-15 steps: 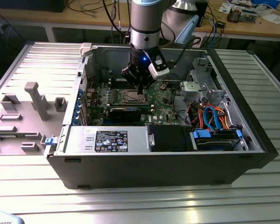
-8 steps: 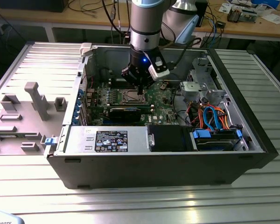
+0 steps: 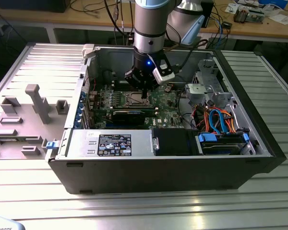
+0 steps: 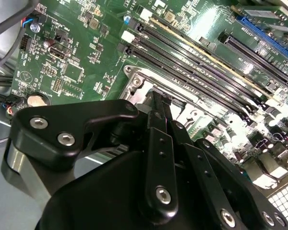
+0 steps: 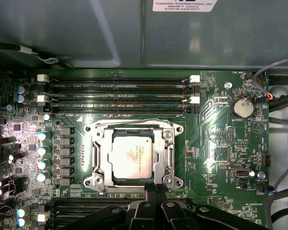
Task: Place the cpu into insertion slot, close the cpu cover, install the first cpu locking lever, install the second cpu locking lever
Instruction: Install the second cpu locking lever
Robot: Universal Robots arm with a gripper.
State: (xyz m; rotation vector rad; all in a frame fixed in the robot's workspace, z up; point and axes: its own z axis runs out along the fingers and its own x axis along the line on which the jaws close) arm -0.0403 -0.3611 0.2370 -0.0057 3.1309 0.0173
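Open computer case [image 3: 240, 143] on a slatted metal table [image 3: 134, 211], exterior view. Green motherboard [image 5: 221, 143]: memory slots [image 5: 120, 96] on both sides of the cpu. Insertion slot [image 5: 175, 129]: cpu cover [image 5: 100, 155] lies closed around the seated cpu [image 5: 132, 155], first wrist view. Gripper [image 5: 156, 188] at the socket edge, jaws together, gripping nothing.

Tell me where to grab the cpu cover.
Probably the rim edge nearest the gripper, coming straight down from above. The cover lies flat around the cpu and its middle is cut out, so only the thin rim offers metal to pinch.
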